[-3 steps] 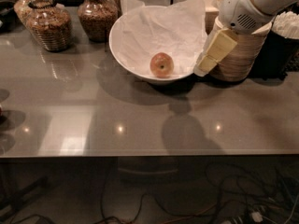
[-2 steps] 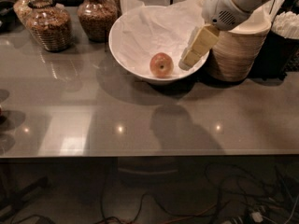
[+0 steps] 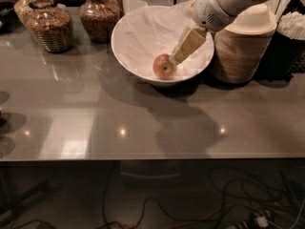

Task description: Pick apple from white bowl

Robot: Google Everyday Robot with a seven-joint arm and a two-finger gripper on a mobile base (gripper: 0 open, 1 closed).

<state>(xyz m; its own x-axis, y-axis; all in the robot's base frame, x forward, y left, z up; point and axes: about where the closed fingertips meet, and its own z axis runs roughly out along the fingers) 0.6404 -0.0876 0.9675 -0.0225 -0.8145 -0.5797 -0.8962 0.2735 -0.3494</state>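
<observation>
Apple (image 3: pixel 163 66): red with yellow patches, dark stem dimple. White bowl (image 3: pixel 119 44), upper centre: glossy white; paper lining (image 3: pixel 147 30) white, crinkled. Pincer (image 3: pixel 175 59), just right of the apple inside the bowl: pale tan-yellow, below a white arm housing (image 3: pixel 221 4) with a grey vent grid. Bench (image 3: pixel 143 120): grey-brown, shiny, small light spots. Two jars (image 3: pixel 50 27), upper left: clear, speckled brown fill. Stack of bowls (image 3: pixel 243 46), right: beige, fine ribbed lines.

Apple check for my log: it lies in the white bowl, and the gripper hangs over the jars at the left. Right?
No. The apple lies in the white bowl, but the gripper is not over the jars; the camera view shows it inside the bowl, beside the apple.
</observation>
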